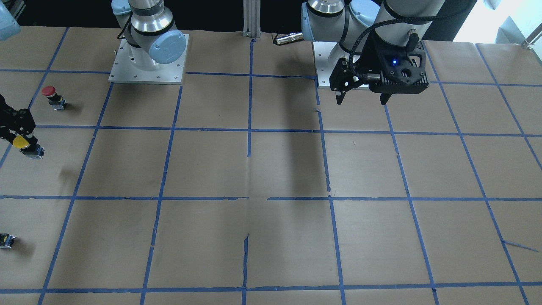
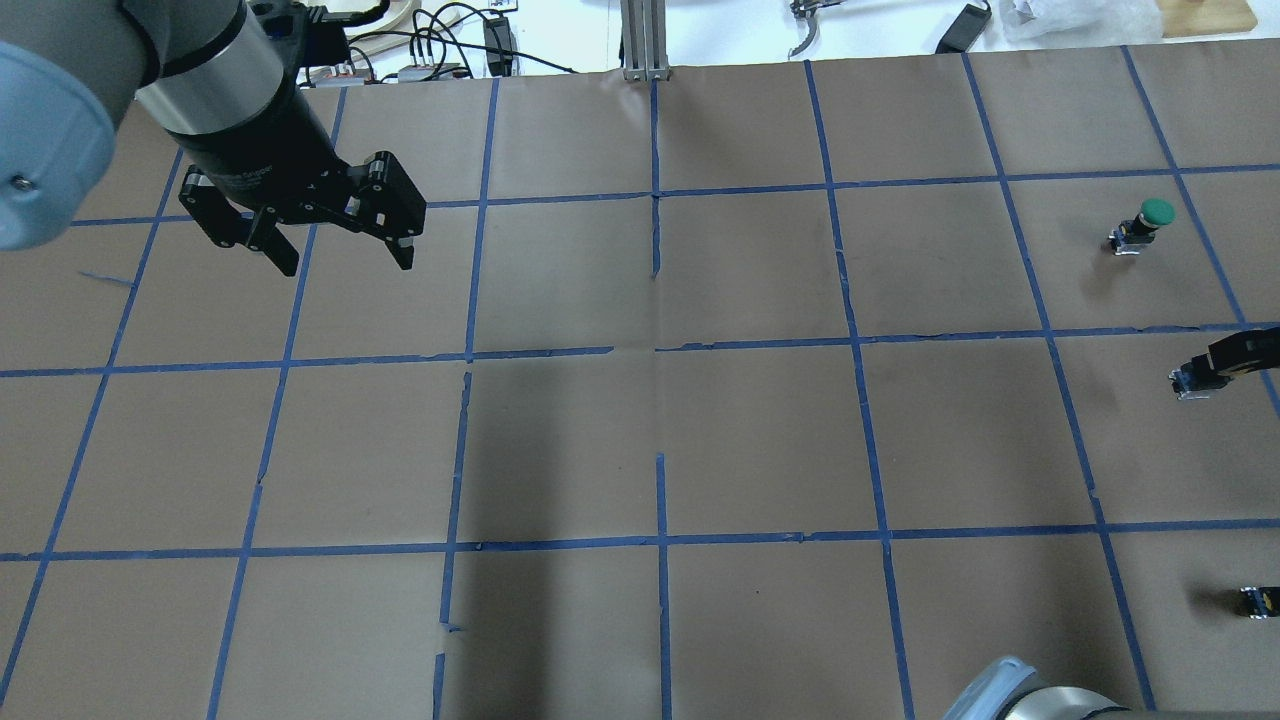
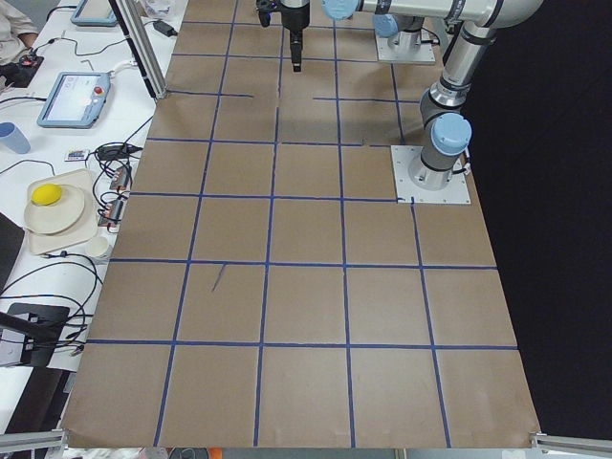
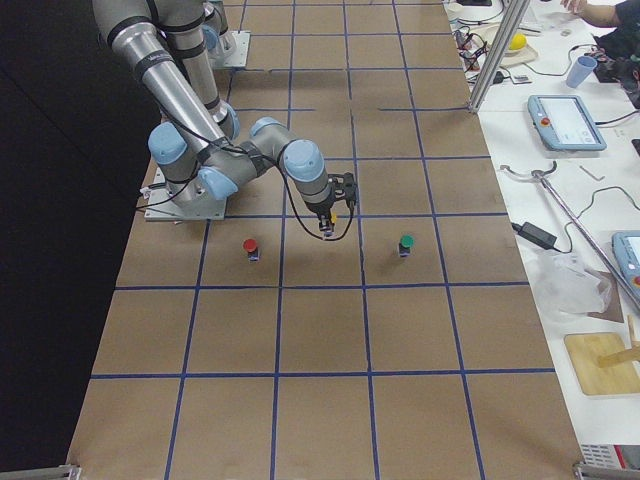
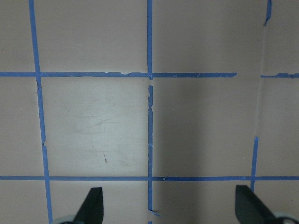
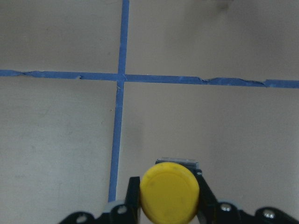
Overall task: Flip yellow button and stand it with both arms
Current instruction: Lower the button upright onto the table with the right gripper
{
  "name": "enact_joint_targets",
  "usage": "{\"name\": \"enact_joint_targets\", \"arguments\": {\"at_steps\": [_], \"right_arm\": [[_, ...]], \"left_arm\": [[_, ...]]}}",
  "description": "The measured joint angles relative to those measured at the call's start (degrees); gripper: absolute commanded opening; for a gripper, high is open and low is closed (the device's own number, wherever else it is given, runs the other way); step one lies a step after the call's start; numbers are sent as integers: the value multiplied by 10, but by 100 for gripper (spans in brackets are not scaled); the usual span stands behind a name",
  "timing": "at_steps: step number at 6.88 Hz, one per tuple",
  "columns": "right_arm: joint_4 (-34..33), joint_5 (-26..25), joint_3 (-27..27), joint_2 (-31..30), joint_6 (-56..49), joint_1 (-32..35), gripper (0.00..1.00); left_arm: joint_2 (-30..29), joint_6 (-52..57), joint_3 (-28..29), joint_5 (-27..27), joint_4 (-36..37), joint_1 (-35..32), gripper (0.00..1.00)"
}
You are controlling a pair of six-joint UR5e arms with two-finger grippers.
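Note:
The yellow button point(image 6: 168, 195) sits between my right gripper's fingers point(image 6: 134, 196), cap towards the wrist camera. In the front view my right gripper point(image 1: 19, 134) is at the far left edge, shut on the yellow button point(image 1: 22, 142), whose grey body point(image 1: 34, 151) points down and out, above the paper. In the overhead view only the button's body point(image 2: 1190, 382) shows below the right gripper point(image 2: 1235, 358). My left gripper point(image 2: 335, 255) is open and empty, high above the far left squares; it also shows in the front view point(image 1: 362, 99) and the left wrist view point(image 5: 170, 210).
A red-capped button point(image 1: 49, 91) stands beside the right gripper. A green-capped button point(image 2: 1150, 213) stands further out. Only its body shows at the front view's left edge. Brown paper with blue tape lines point(image 1: 250, 131) covers the table.

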Motion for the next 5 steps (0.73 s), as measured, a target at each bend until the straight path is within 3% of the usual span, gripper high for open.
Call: {"name": "enact_joint_targets", "arguments": {"at_steps": [5], "right_arm": [[-18, 0, -2, 46, -7, -23, 13]], "left_arm": [[1, 4, 1, 0, 5, 3, 100]]}}
